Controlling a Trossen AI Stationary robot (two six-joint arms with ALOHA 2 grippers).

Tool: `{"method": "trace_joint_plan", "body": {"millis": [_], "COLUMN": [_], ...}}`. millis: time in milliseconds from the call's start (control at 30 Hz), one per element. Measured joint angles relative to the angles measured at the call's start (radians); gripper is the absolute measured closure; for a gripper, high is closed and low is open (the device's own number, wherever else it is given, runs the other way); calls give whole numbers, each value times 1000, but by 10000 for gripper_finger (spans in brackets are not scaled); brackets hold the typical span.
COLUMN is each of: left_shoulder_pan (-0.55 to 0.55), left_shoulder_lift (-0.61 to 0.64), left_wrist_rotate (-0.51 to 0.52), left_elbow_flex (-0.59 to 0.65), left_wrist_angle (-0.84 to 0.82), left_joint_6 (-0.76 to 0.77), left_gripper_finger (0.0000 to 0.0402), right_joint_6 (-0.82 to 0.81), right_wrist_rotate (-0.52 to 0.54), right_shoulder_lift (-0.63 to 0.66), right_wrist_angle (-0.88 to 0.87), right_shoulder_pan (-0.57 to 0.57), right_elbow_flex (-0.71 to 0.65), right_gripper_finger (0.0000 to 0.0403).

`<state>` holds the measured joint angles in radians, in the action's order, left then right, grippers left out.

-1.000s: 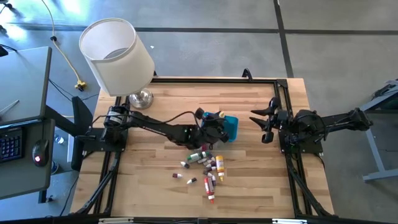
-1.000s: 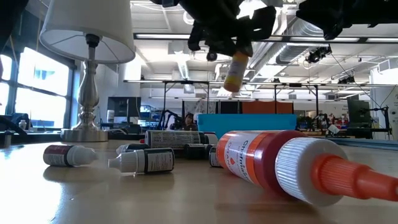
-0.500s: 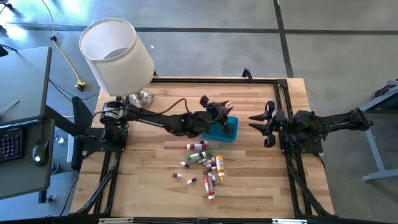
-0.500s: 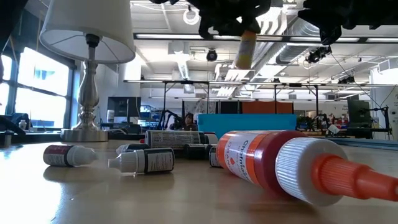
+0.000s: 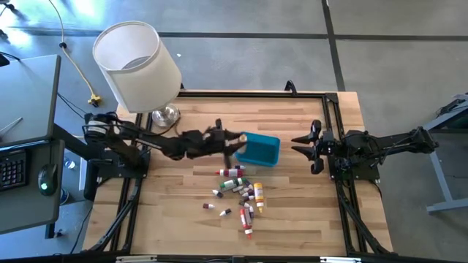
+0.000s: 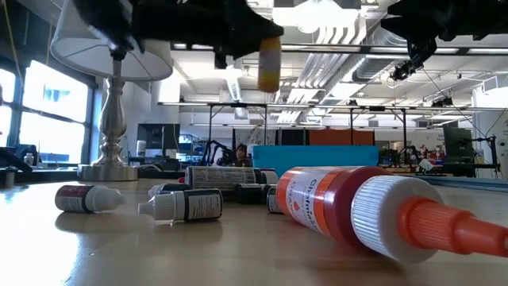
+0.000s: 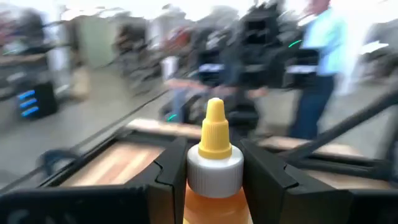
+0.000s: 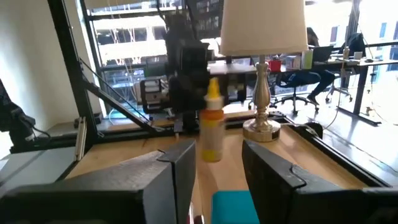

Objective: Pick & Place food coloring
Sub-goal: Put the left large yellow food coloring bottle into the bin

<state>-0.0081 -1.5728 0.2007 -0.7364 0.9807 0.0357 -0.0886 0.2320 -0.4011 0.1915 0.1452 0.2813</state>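
The left gripper (image 5: 232,139) is up in the air over the middle of the wooden worktop (image 5: 190,219), just beside the blue bin (image 5: 259,150), and it's clamped on a small orange-yellow bottle (image 7: 214,171) of food coloring. In the left wrist view the two dark fingers (image 7: 165,174) press against both sides of the white collar, with the yellow nozzle poking out ahead of them. From table height the bottle hangs well clear of the surface, high above the pile.

And what a pile! The rest of the little bottles (image 5: 240,191) lie scattered on the worktop on the near side of the bin, red, green, dark and yellow ones mixed together. In the low view a big red bottle (image 6: 373,214) with a white ribbed cap and orange nozzle lies on its side right in front, and behind it sit a dark bottle (image 6: 186,205) with a white tip and a small dark red one (image 6: 83,198), both lying flat.

Over on the other side, the right gripper (image 5: 313,148) waits near the worktop's right edge, fingers parted and holding nothing; its wrist view looks across at the held bottle and the bin's rim.

A white-shaded lamp (image 5: 139,66) stands at the far left corner.
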Motion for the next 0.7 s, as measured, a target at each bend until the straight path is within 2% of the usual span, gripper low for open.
{"method": "trace_joint_plan", "body": {"millis": [67, 167, 333, 533, 700], "left_shoulder_pan": [26, 43, 22, 1, -13], "left_shoulder_lift": [-34, -93, -214, -355, -411], "left_wrist_rotate": [-48, -19, 0, 63, 175], "left_elbow_flex": [29, 38, 5, -27, -12], "left_wrist_angle": [87, 83, 139, 237, 331], "left_joint_6": [42, 109, 86, 73, 36], "left_gripper_finger": [293, 292, 292, 292, 293], "right_joint_6": [8, 46, 150, 234, 269], "right_wrist_rotate": [0, 2, 3, 0, 1], "right_shoulder_lift": [0, -4, -6, -6, -6], "right_wrist_angle": [18, 50, 92, 120, 128], "right_shoulder_pan": [0, 0, 0, 0, 0], "right_elbow_flex": [0, 0, 0, 0, 0], "right_gripper_finger": [279, 279, 279, 279, 279]}}
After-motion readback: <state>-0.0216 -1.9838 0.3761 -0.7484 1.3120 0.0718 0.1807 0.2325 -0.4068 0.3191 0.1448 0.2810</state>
